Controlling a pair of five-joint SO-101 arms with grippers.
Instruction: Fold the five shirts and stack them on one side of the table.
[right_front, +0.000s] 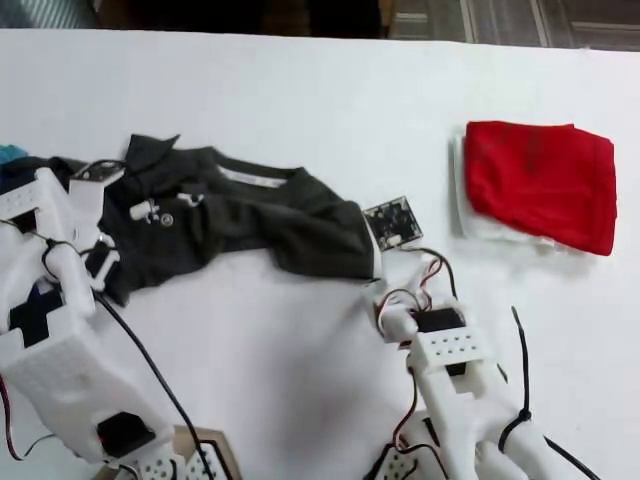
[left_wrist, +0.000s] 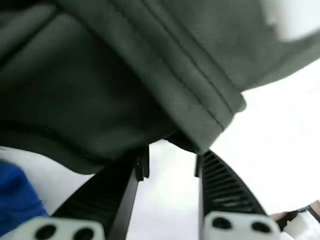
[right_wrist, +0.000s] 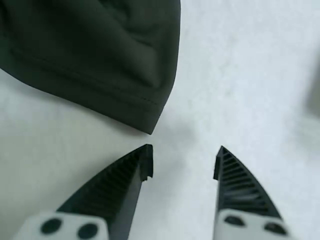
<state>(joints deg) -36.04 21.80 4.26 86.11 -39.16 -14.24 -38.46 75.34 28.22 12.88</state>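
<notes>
A dark green shirt (right_front: 250, 215) lies crumpled across the middle left of the table. My left gripper (left_wrist: 171, 161) is open at the shirt's left end (right_front: 103, 268), and a hemmed corner (left_wrist: 210, 115) hangs just past its fingertips. My right gripper (right_wrist: 184, 156) is open over bare table, a short way from the shirt's right hem corner (right_wrist: 145, 112); from above it sits at the shirt's lower right edge (right_front: 382, 290). A folded red shirt (right_front: 540, 185) rests on a folded white one (right_front: 478, 228) at the right.
Blue and teal cloth (right_front: 12, 165) lies at the far left edge behind the left arm, and it also appears beside the left fingers (left_wrist: 15, 200). A small circuit board (right_front: 393, 222) sits near the shirt's right end. White table (right_front: 300, 90) stretches open at the back.
</notes>
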